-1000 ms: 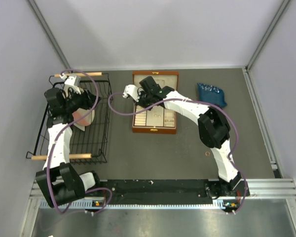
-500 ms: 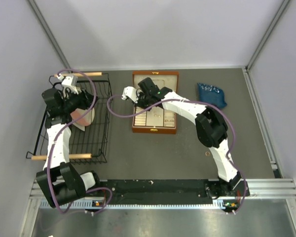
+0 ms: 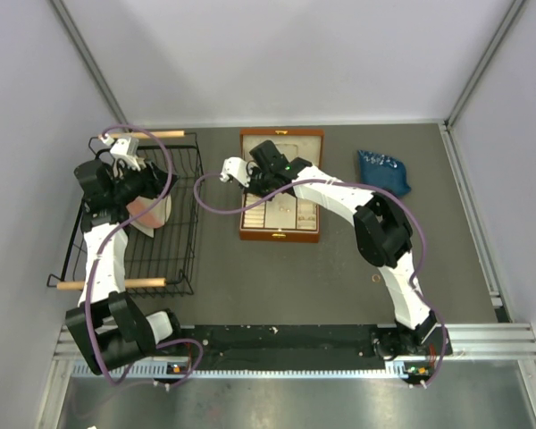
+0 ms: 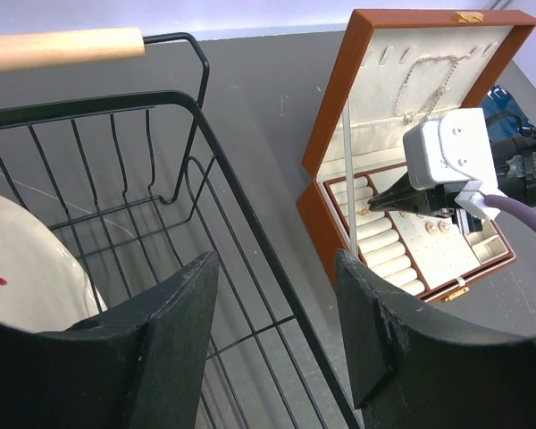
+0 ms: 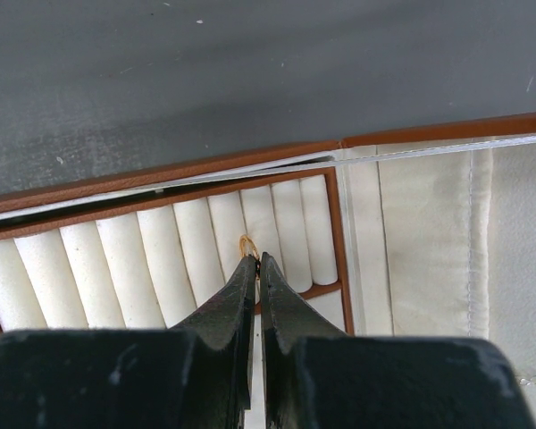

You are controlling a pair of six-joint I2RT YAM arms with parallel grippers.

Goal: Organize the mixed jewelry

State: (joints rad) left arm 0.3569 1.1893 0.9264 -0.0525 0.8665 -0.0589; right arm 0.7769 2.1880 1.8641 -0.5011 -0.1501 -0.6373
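Step in hand: seating a ring in the box. The right gripper [image 5: 255, 259] is positioned over the ring rolls [image 5: 152, 259] in the base of the open wooden box [image 3: 281, 235]. Its fingers are together and clamped on the gold ring [image 5: 248, 243], which stands upright at the slot between two rolls near the right end of the row. The chain necklace [image 4: 422, 82] hangs inside the box lid. What appears to be a second small ring [image 3: 375, 278] lies on the bench [image 3: 277, 277], well apart from the box and near the right arm. The left gripper [image 4: 275, 268] hovers over the wire basket [image 4: 116, 99], fingers apart and holding nothing. Next move, as judged: press the ring down until the rolls grip it, then part the fingers slightly and withdraw straight up so the ring is not dragged out.
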